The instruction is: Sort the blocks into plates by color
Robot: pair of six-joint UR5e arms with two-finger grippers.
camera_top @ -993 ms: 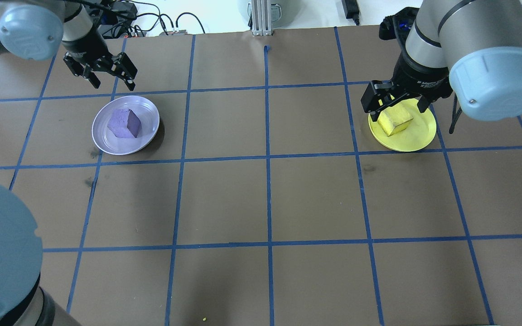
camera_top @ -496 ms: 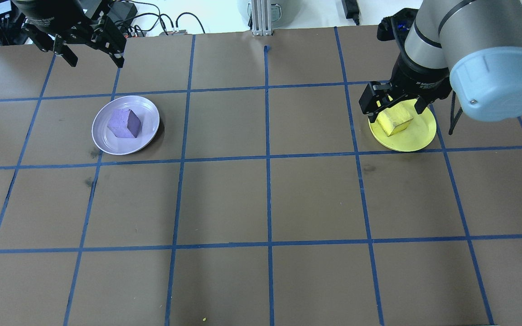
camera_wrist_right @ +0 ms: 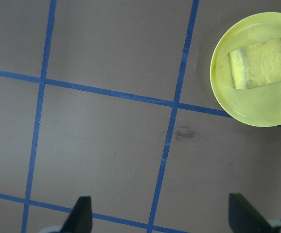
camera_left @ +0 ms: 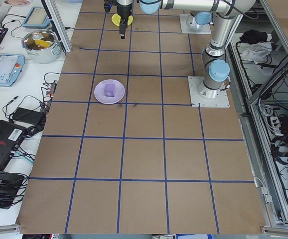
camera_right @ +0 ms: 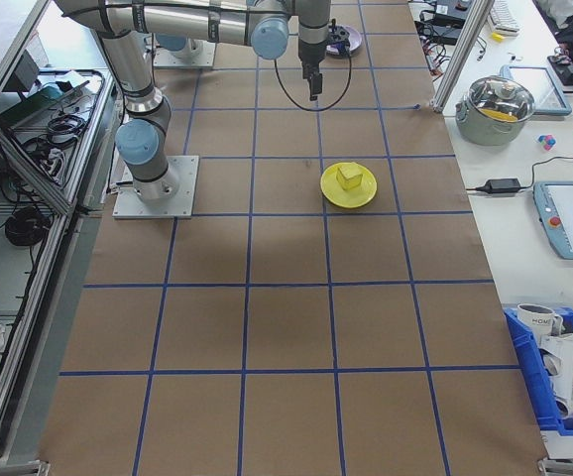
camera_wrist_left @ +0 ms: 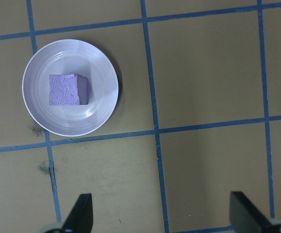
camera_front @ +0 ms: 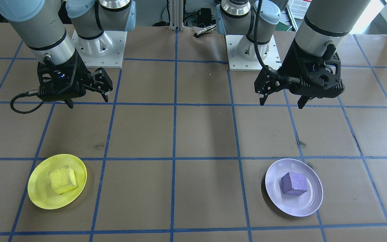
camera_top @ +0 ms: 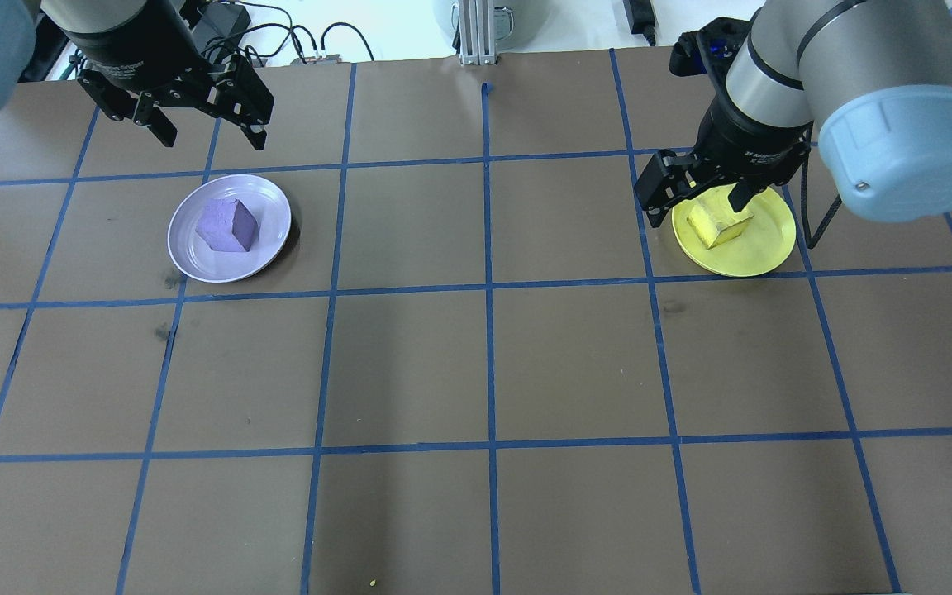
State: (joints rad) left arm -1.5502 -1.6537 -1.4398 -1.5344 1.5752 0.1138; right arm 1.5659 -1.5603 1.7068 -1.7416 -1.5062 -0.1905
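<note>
above the brown table (camera_front: 193,134), on the robot's left side, the left claw (camera_front: 282,101) hangs in the air with its two fingers spread wide apart and nothing between them. its wrist view shows both fingertips (camera_wrist_left: 82,213) at the bottom edge, far from each other, with only paper and blue tape lines (camera_wrist_left: 155,131) under them. ahead of this claw, toward the operators' side and clear of it, lies the pale purple plate (camera_front: 309,201). the purple block (camera_front: 293,184) rests inside that plate, near its middle, touching the plate floor and no finger. in the overhead view the same block (camera_top: 226,226) sits in the plate (camera_top: 187,252) below the left claw (camera_top: 207,136), well apart from it.

on the robot's right side, the right claw (camera_front: 87,99) also hangs raised with its fingers apart and empty; the wrist view shows the tips (camera_wrist_right: 81,216) spread over bare paper. ahead of it, toward the operators' side, lies the yellow plate (camera_front: 42,195), and the yellow block (camera_front: 62,180) sits in it, a little off centre, free of the claw. from overhead the right claw (camera_top: 695,207) overlaps the plate's (camera_top: 761,252) far edge in the picture, yet the front view shows it lifted and set back from the plate. the yellow block (camera_top: 720,225) stays in plain sight between the spread fingers there.

both plates lie flat, well apart from each other, one at each end of the same row of squares.
</note>
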